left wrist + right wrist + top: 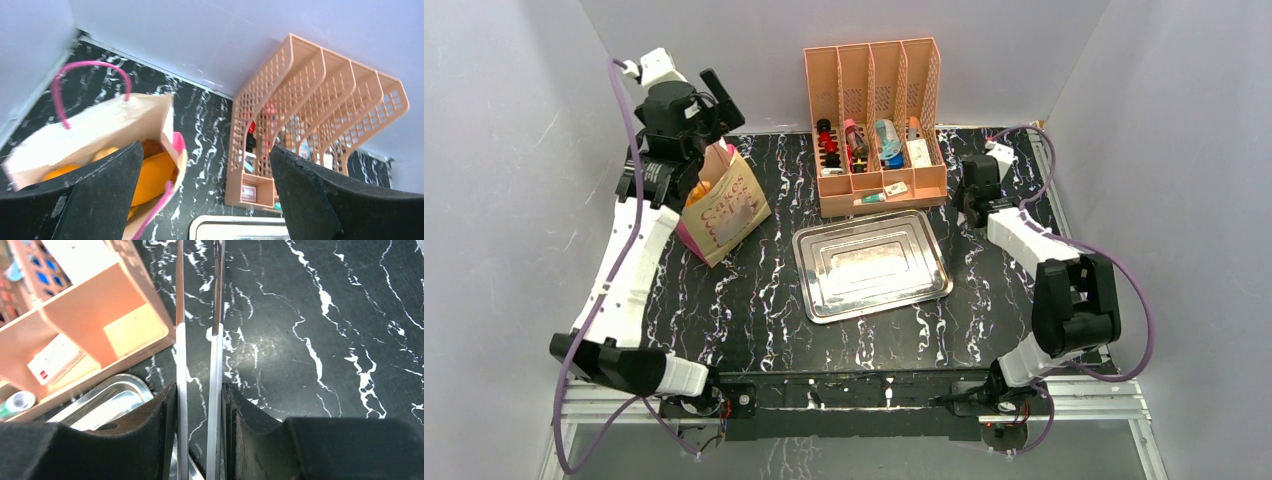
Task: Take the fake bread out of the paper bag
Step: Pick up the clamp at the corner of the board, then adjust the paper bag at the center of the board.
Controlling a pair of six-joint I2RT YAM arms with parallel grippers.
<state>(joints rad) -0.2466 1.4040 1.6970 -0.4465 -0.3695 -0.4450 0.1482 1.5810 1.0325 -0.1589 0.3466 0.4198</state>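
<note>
1. Top external view, nearest edge: a metal rail (844,410) carries both arm bases. Behind it lies the table (754,310), black with white marble veins.
2. A silver tray (809,285) lies flat mid-table with nothing on it. Its corner also shows low in the left wrist view (235,227) and the right wrist view (100,400).
3. The right gripper (969,210) points down at the table on the right, just beside the organizer's right end. In the right wrist view (198,270) its fingers are nearly clenched, with only a thin slit between them. They hold a pair of metal tongs, and bare table (325,340) shows below.
4. The paper bag (724,210) stands far-left on the table. It leans a bit and sits left of the tray, apart from it. From the left wrist (110,125) its mouth is open and a pink handle loop sticks up.
5. The bread (150,175) is orange and is in the bag. A bit of it peeks out from above too (696,190).
6. The left gripper (704,115) hangs over the bag's mouth, released and spread wide (205,200). Nothing is between the fingers (85,200). I can't tell whether they touch the bag.
7. The peach slotted organizer (921,70) stands at the far edge behind the tray, with small items in its compartments. It also shows in the left wrist view (310,100) and the right wrist view (85,305).
8. Plain pale grey walls (514,150) close in the left, back and right sides. Purple cables (629,150) run along the arms.
</note>
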